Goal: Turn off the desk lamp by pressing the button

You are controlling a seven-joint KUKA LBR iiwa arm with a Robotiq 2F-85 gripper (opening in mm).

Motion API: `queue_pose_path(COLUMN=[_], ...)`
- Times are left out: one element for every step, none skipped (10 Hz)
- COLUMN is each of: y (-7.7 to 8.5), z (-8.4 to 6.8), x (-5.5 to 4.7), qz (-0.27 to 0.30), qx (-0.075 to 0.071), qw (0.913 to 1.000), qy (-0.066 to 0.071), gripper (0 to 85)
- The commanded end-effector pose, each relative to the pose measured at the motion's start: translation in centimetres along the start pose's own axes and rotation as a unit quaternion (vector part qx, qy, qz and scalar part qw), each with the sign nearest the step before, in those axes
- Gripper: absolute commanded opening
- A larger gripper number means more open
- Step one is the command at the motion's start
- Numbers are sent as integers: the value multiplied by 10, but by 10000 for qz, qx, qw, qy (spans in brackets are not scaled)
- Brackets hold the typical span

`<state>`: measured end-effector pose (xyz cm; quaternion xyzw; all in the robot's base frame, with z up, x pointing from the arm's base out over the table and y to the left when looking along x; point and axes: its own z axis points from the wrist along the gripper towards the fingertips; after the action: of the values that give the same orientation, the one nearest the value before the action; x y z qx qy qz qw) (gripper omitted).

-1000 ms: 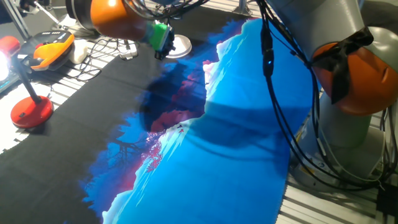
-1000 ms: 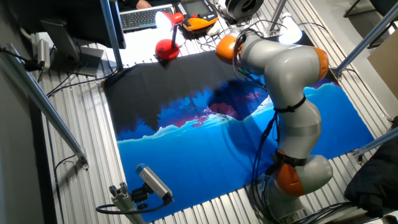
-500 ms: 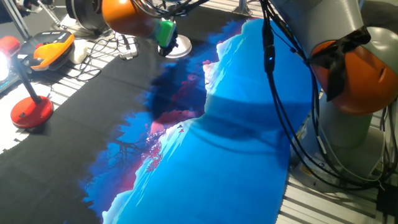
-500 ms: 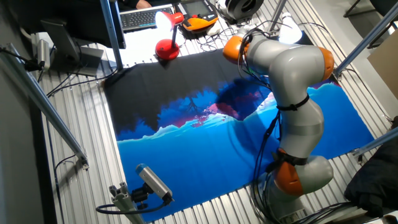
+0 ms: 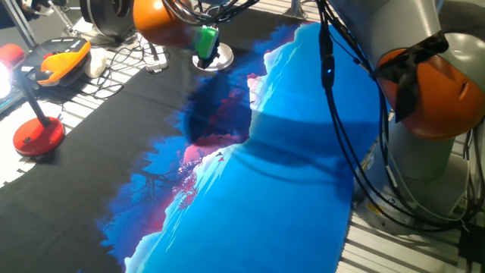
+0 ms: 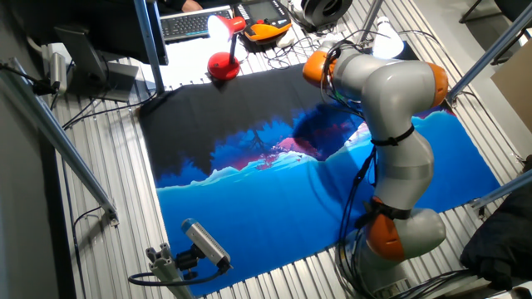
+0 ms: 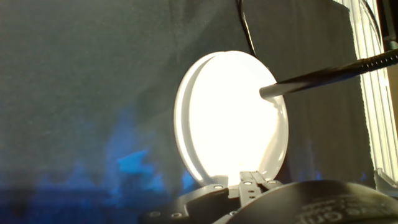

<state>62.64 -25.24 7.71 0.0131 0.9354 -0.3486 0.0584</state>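
White glossy lamp base point(image 7: 233, 118) is seen directly ahead of the gripper point(image 5: 205, 42), at the cloth's point(image 5: 288, 167) far edge. Its thin stem point(image 7: 329, 74) runs off rightward. Fingers are shut, holding nothing.

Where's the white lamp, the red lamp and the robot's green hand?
white lamp point(image 7: 230, 118), hand view, middle of its round base.
red lamp point(image 5: 38, 136), both fixed views, its red base.
gripper point(image 5: 204, 42), one fixed view, green part.

the desk lamp's point(image 7: 227, 118) round white disc base lies flat on dark cloth, glowing bright.
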Motion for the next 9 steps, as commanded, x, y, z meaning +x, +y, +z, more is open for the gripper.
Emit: queue_pose_path(y=[-2,-2,-1,-1,-2,-2,-2,-2,-2], z=[2,3,5,8,10,12,13,15,19], x=[-1,-1,-1,-1,-1,-2,-2,-3,-4], qz=[-11,-3,5,-4,-1,-2,-6,-5,-2], qx=[-21,-21,-21,-38,-46,-55,-71,-95,-104], qw=[10000,10000,10000,10000,10000,10000,9999,9999,9999], qy=[-8,-17,-26,-39,-54,-65,-73,-85,-101], gripper=[0,0,0,0,0,0,0,0,0])
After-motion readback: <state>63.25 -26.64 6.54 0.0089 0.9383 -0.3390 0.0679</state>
